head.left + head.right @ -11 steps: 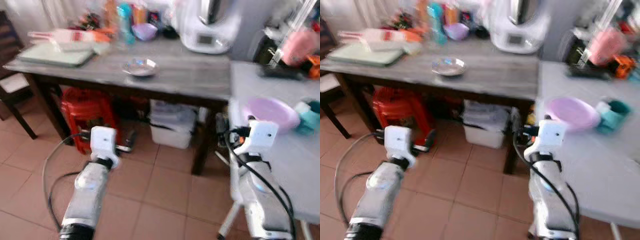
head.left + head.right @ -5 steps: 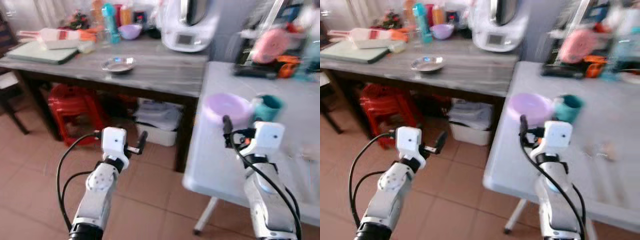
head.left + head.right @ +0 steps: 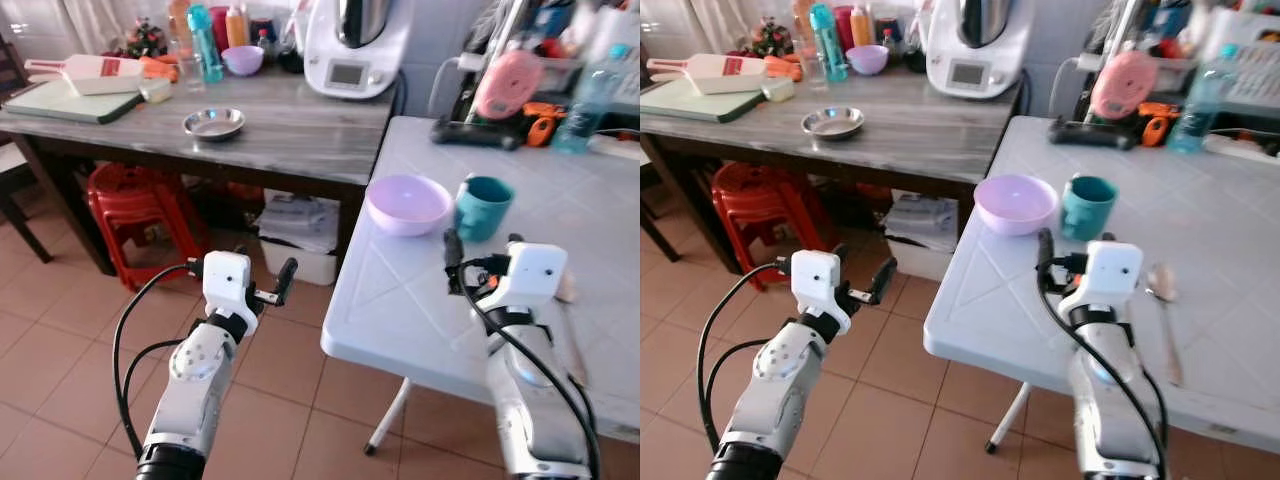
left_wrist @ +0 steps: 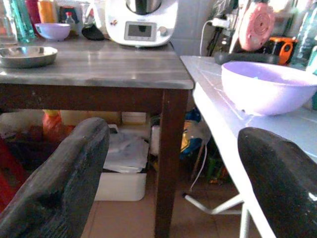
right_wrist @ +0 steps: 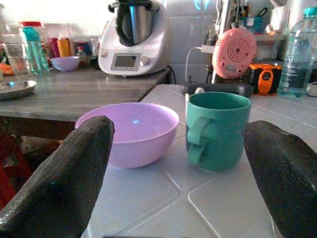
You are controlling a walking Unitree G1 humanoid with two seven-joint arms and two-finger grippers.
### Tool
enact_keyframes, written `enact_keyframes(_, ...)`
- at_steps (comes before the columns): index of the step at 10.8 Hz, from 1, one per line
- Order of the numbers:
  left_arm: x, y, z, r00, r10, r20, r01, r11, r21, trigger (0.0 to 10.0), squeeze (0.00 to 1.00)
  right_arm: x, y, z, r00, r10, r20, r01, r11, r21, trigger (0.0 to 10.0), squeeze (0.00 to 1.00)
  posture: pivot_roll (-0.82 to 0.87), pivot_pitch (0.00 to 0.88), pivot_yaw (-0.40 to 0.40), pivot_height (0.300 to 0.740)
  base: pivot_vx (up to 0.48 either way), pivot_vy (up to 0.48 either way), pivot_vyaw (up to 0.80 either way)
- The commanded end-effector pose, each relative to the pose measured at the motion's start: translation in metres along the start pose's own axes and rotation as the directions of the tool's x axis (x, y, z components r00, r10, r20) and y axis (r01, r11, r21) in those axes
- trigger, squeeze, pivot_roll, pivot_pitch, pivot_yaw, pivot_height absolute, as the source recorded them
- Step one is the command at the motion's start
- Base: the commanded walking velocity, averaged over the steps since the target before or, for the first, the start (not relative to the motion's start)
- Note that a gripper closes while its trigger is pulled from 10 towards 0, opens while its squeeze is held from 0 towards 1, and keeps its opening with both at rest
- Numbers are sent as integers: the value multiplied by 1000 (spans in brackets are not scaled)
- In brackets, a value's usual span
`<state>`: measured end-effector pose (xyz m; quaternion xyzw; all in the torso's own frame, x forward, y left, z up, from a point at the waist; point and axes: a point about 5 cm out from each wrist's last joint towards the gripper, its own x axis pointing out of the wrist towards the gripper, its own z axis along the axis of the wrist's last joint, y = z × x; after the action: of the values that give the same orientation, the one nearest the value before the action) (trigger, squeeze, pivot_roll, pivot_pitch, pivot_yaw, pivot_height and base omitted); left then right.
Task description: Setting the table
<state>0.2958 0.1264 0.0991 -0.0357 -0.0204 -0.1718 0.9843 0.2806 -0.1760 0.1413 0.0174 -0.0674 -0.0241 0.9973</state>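
A lilac bowl (image 3: 407, 203) and a teal mug (image 3: 483, 207) stand side by side near the left edge of the white table (image 3: 400, 310). A spoon (image 3: 1162, 300) lies to their right. My right gripper (image 5: 178, 163) is open and empty, held low over the table a short way in front of the bowl and mug, pointing at them. Left of the table's edge, over the floor, my left gripper (image 4: 173, 163) is open and empty. It points at the table leg and the bowl's side. A steel dish (image 3: 213, 123) sits on the grey table (image 3: 300, 150).
The grey table also holds a white kitchen machine (image 3: 350, 45), bottles (image 3: 200, 40), a small purple bowl (image 3: 243, 60) and a cutting board (image 3: 60, 100). A red stool (image 3: 135, 205) and a white box (image 3: 295, 225) stand under it. A water bottle (image 3: 590, 95) and tools stand at the white table's back.
The whole view has swung and sharpened: the white table with bowl, mug and spoon now lies before me. Both grippers keep their open pose; the right one now hangs over the tabletop.
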Motion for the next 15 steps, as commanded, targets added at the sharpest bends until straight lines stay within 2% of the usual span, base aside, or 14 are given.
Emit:
enact_keyframes(1, -1, 3, 5, 1000, -8, 16, 8, 1000, 1, 10000, 0, 3, 3, 5, 1000, 7, 21, -7, 1000, 2, 10000, 0, -9, 7, 5, 740, 0, 0, 0)
enact_keyframes(12, -3, -4, 4, 998, -66, 17, 66, 997, -29, 10000, 0, 3, 6, 5, 1000, 18, 20, -18, 1000, -11, 10000, 0, -12, 16, 9, 740, 346, 0, 0)
enact_keyframes(15, -5, -4, 6, 997, -67, 37, 69, 997, -35, 10000, 0, 3, 7, 6, 999, 37, 22, -37, 999, -24, 10000, 0, -14, 17, 8, 740, 0, 0, 0)
